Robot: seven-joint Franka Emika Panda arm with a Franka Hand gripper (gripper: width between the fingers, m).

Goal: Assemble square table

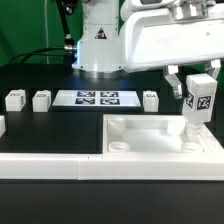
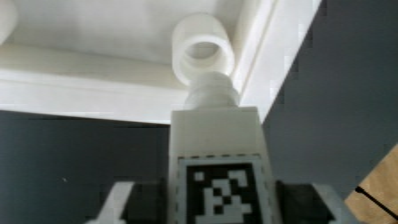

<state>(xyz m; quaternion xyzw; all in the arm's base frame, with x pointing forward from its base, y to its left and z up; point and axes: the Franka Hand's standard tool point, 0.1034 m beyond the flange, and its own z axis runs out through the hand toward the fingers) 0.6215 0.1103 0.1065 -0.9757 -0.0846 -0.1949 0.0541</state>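
The square table top [image 1: 150, 150] is a white tray with a raised rim, lying at the front of the exterior view's right. My gripper [image 1: 197, 80] is shut on a white tagged leg block [image 1: 198, 100] and holds it upright over the top's corner socket [image 1: 190, 130] on the exterior view's right. In the wrist view the leg [image 2: 217, 160] runs from between my fingers, and its tip [image 2: 210, 92] is just short of the round socket [image 2: 205, 50]. Three more leg blocks stand behind: [image 1: 15, 99], [image 1: 41, 99], [image 1: 151, 99].
The marker board [image 1: 96, 99] lies flat on the black table between the loose legs. A long white rail [image 1: 50, 165] runs along the front edge. The robot base [image 1: 98, 45] stands at the back. Another white piece [image 1: 2, 126] shows at the exterior view's left edge.
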